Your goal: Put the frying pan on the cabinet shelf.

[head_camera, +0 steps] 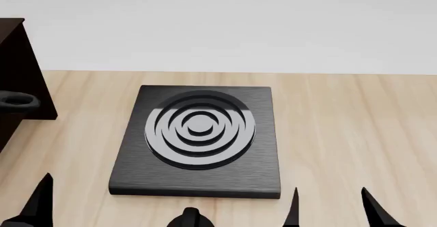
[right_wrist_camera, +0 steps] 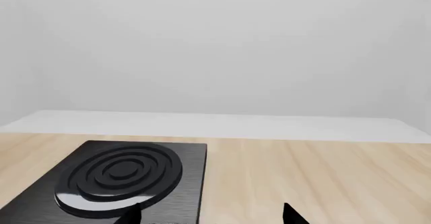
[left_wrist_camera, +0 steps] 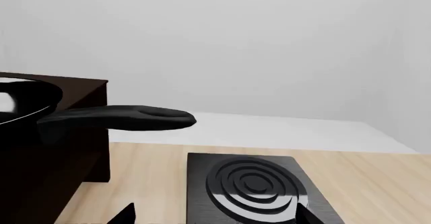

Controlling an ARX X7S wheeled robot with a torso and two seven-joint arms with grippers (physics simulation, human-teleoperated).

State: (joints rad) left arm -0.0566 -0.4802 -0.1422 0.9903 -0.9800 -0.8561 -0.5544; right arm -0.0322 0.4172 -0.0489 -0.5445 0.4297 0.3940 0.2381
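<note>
The wooden counter [head_camera: 355, 130] is the largest thing in view, pale and grained, running back to a white ledge [head_camera: 225, 30] under a plain grey wall [right_wrist_camera: 215, 42]. At the counter's left end stands the dark cabinet [left_wrist_camera: 40, 183], near-black and boxy; in the head view only its right edge shows.

Next in size is the square black burner plate [head_camera: 198, 140], flat on the counter in front of the robot, its concentric grey rings [head_camera: 199, 126] centred on it. It lies apart from the cabinet, with bare wood between them.

The frying pan [left_wrist_camera: 27, 108] sits up on the cabinet shelf [left_wrist_camera: 74, 78] — its black bowl rests on the dark top board and its long black handle [left_wrist_camera: 128, 118] juts out past the cabinet's edge over the counter, toward the burner plate. In the head view only the handle's end with its hole [head_camera: 17, 101] shows.

The left gripper [left_wrist_camera: 215, 216] holds nothing — its two dark fingertips are spread wide, low over the counter to the left of the burner plate. The right gripper [right_wrist_camera: 212, 215] is likewise released, its fingertips parted over bare counter and empty.
</note>
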